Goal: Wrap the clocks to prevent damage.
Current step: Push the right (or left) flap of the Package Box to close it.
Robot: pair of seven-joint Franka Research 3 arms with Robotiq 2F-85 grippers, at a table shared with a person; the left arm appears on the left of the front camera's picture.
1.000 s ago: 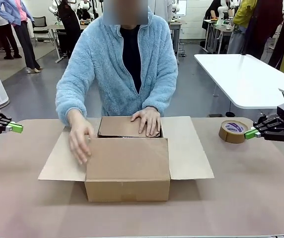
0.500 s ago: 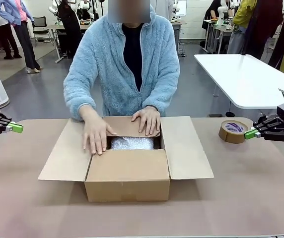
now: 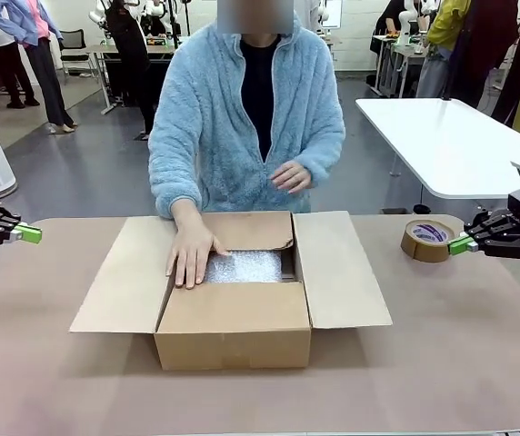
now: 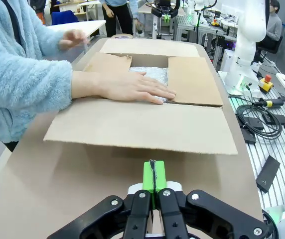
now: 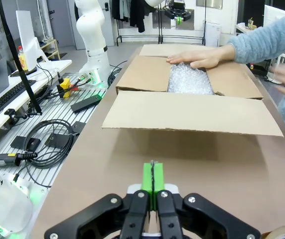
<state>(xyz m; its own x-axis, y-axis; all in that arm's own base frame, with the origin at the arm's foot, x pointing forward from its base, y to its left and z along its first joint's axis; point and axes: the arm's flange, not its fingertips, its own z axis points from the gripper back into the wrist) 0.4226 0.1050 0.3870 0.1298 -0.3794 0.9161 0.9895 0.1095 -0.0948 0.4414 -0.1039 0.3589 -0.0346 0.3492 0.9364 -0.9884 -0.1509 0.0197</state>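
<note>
The clocks show as a bubble-wrapped bundle (image 3: 244, 266) lying inside the open cardboard box (image 3: 234, 320) at the table's middle; the bundle (image 5: 188, 78) also shows in the right wrist view and the bundle (image 4: 154, 74) in the left wrist view. A person's hand (image 3: 190, 252) rests flat on the bundle's left end and the box edge. Their other hand (image 3: 289, 174) hovers raised near the chest. My left gripper (image 3: 29, 233) sits shut at the far left table edge, empty. My right gripper (image 3: 461, 243) is shut and empty at the far right.
A brown tape roll (image 3: 426, 240) lies on the table just left of my right gripper. The box's side flaps (image 3: 344, 270) spread wide to left and right. A white table (image 3: 451, 145) stands behind on the right. Cables and gear (image 5: 43, 134) lie beside the table.
The person lifted one hand off the far flap and drew it up to the chest. The other hand slid from the left flap onto the bundle. Both grippers stayed still.
</note>
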